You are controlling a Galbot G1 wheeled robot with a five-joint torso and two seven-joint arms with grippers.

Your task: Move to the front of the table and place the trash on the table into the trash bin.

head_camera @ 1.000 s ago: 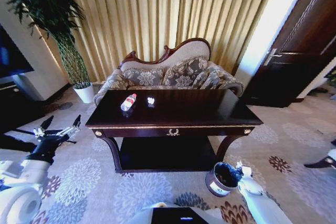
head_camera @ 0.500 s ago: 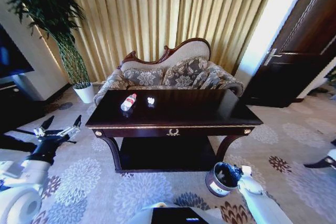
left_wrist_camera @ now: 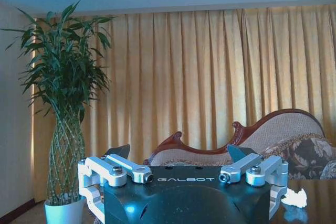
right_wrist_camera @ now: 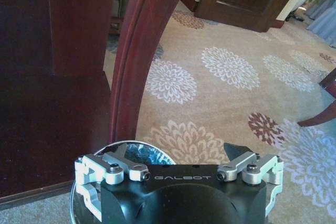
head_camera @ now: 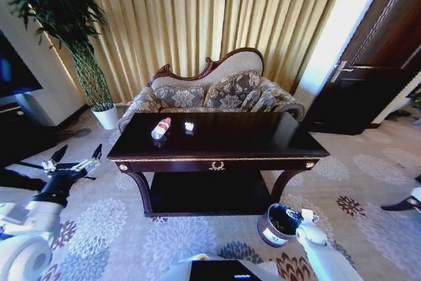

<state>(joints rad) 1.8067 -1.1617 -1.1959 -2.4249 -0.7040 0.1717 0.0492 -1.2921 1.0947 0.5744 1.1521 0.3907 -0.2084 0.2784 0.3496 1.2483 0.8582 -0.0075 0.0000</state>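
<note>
Almost nothing had moved since the earlier frames: only the right arm had shifted slightly beside the trash bin point(head_camera: 279, 224), and the scene ahead stayed as it was. On the tabletop point(head_camera: 250, 137), toward its far left part, lay the bottle point(head_camera: 161, 127) with its red cap, and just beside it sat a small white paper wad point(head_camera: 189, 126). The bin stood on the carpet point(head_camera: 112, 222) near the right front leg of the table. The right end effector point(right_wrist_camera: 178, 156) hung directly above the bin's rim with its fingers spread and nothing between them. The left end effector point(head_camera: 77, 158) was held raised at the robot's left side, well apart from the table, also spread and empty. Behind the table stood the sofa point(head_camera: 217, 93) and, to its left, the plant point(head_camera: 79, 44). I judged that the robot was already in front of the table, and picking was already underway; the next move called for the left arm to reach over the edge to the bottle.
</note>
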